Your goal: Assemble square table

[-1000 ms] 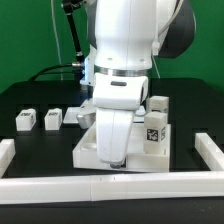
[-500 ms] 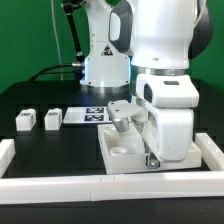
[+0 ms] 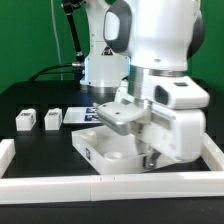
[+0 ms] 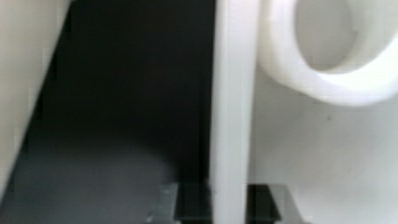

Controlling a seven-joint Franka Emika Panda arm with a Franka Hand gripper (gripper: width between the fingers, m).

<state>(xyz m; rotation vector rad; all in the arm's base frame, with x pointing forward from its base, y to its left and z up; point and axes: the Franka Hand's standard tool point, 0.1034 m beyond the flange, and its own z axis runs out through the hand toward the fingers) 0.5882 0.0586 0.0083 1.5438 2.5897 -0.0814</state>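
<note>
Arm [image 3: 160, 40] fills exterior view from 12 to 4 o'clock, wrist bent down. Gripper [image 3: 150, 157] points downward, fingers [image 4: 192, 204] pinched on square table [image 3: 100, 150] rim (no gap visible).

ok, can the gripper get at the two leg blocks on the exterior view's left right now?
Probably not yet: the gripper looks shut on the square tabletop at its rim. The leg blocks stand in the open, nothing over them, so once it lets go the way looks free.
</note>
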